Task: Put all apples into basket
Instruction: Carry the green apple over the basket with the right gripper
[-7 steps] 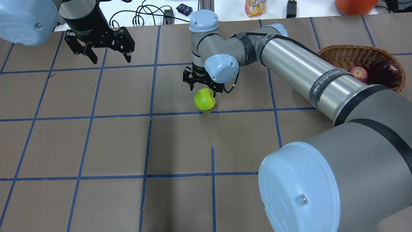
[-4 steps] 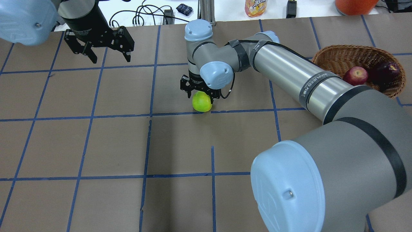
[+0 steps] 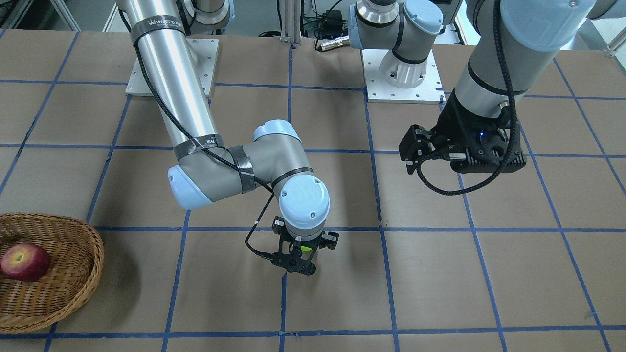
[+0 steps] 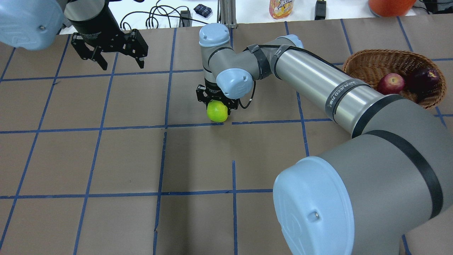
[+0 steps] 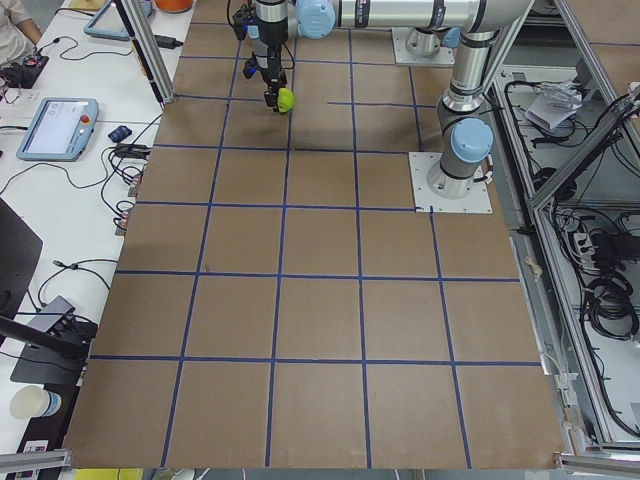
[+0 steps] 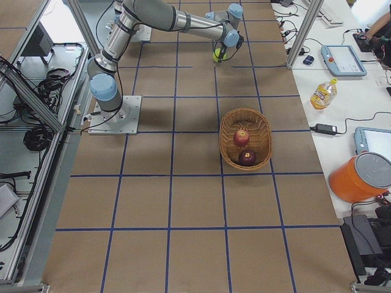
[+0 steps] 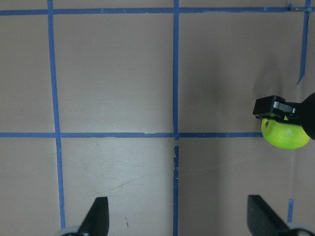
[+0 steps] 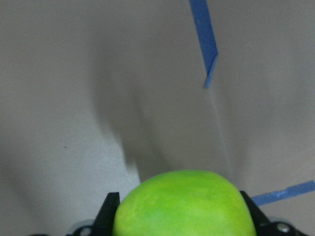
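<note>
Right pincer (image 4: 215, 104): down over the green apple (image 4: 217, 112), near the middle of the desk (image 4: 124, 159), beside a blue tape line.
- Right wrist view: one dark finger (image 8: 110, 212) is tight against each flank of the apple, so the pincer is pinching it. The skin is glossy, smooth and yellow-green.
- Front view: the wrist joint covers nearly all of the fruit, leaving only a green sliver under the black frame.
- No view settles whether the apple rests on the paper or hangs just clear of it.

Left pincer (image 4: 122, 65): spread wide, holding nothing, well apart from the apple on the robot's left. Its own camera shows two dark fingertips at the bottom edge, with the apple far off at the right margin.

Basket (image 4: 375, 60): light-brown woven wicker, shallow.
- The side view from the robot's right shows its whole oval.
- The overhead view hides part of it behind the right arm, and the front view cuts it off at the frame edge.
- Inside, the red apple (image 4: 390, 83) and the dark maroon apple (image 4: 423, 78) lie close together. The front view shows only the red one.

Desk: matte brown paper, gridded with blue tape.
</note>
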You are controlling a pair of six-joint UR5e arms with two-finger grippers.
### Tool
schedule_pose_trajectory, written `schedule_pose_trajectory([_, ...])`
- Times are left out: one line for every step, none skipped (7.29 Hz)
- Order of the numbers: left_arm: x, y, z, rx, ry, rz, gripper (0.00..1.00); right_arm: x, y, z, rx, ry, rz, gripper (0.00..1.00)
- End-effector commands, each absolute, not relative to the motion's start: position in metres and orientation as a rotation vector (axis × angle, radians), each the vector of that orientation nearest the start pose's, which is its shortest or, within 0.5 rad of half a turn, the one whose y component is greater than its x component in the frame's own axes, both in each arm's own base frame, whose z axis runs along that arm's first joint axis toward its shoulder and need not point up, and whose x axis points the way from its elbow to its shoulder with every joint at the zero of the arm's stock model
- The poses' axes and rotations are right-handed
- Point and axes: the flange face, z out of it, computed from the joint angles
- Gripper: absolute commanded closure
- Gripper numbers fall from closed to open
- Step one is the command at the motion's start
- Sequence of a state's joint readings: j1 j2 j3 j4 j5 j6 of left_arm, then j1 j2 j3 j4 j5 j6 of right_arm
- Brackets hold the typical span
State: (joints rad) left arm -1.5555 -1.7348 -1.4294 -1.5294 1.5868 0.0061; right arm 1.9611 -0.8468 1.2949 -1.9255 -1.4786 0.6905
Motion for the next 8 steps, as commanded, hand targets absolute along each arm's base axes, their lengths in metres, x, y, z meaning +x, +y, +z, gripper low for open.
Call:
schedule_pose_trajectory([-0.122,-0.565,0.475,-0.017,3.126,-0.028,0.00,0.380,-0.629,0.251,0.526,3.044,0.134,1.00])
schedule_pose_trajectory([-0.122,-0.565,0.476,-0.017,3.127,-0.031,0.00,0.324,-0.644,0.295,0.563,3.048,0.165,1.00])
schedule_pose_trajectory([-0.122,-0.565,0.475,-0.017,3.127,-0.029,0.00,0.233,-0.662,0.334,0.540,3.066,0.199,1.00])
schedule_pose_trajectory([-0.122,-0.565,0.475,-0.017,3.127,-0.029,0.00,0.129,-0.674,0.353,0.484,3.135,0.188,1.00])
schedule_pose_trajectory([-0.123,-0.565,0.475,-0.017,3.129,-0.029,0.00,0.026,-0.685,0.362,0.436,3.142,0.174,1.00])
schedule_pose_trajectory([-0.123,-0.565,0.475,-0.017,3.129,-0.026,0.00,-0.046,-0.684,0.360,0.439,3.138,0.185,1.00])
schedule_pose_trajectory([-0.123,-0.565,0.475,-0.017,3.129,-0.029,0.00,-0.085,-0.685,0.356,0.361,3.167,0.171,1.00])
schedule_pose_trajectory([-0.123,-0.565,0.475,-0.015,3.129,-0.029,0.00,-0.109,-0.689,0.334,0.361,3.173,0.176,1.00])
